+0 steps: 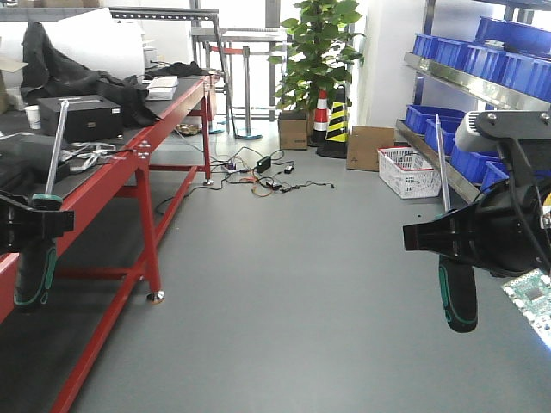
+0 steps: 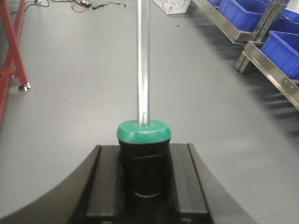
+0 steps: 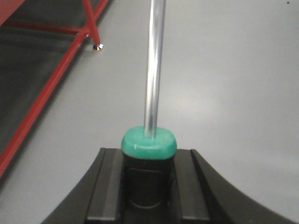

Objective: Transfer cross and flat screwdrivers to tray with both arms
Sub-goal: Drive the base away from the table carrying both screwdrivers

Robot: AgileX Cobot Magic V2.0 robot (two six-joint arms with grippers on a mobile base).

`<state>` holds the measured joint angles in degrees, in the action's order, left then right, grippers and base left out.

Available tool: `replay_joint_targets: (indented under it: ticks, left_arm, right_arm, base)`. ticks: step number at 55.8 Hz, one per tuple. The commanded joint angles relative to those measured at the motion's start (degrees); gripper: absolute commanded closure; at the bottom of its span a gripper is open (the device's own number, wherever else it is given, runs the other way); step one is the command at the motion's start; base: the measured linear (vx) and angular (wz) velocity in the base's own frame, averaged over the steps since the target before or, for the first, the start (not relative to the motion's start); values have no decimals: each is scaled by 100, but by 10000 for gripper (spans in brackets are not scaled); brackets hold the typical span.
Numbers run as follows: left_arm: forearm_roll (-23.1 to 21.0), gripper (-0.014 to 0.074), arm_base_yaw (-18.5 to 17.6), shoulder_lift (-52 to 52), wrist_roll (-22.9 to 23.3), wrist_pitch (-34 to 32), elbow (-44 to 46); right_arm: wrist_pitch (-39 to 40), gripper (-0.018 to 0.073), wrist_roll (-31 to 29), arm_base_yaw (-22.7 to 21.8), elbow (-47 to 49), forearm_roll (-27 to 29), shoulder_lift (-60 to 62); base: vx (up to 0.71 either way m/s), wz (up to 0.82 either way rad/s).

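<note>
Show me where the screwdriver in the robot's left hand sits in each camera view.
Exterior front-facing: left screwdriver at the far left edge, handle down, shaft up, in front of the red workbench.
Left wrist: left screwdriver centred, green collar low, shaft running off the top.
Right wrist: not in it; that is the right screwdriver.
Shared landmark: the red workbench leg, left side in every view.

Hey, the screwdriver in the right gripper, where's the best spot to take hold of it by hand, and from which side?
Take the right screwdriver by the lower handle, coming from below. That chunky end hangs free under the right gripper, whose jaws clamp the handle just beneath the green collar; the shaft above is thin and smooth.
</note>
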<state>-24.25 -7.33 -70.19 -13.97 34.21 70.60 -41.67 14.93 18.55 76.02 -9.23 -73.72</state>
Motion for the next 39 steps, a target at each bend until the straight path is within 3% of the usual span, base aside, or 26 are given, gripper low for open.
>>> replay_joint_targets:
  ticks: [1,18,39]
  left_arm:
    - [-155,594,-22,159,19,-458,174]
    - [-155,594,-22,159,19,-465,174]
    - [-155,594,-22,159,19,-465,174]
  right_arm:
    - [473,567,-7,-20,178,-81,143]
    - [467,567,-7,-20,178,-81,98]
    - [468,567,-7,-20,178,-81,98]
  base:
    - [61,-7]
    - [57,-27]
    - [49,-62]
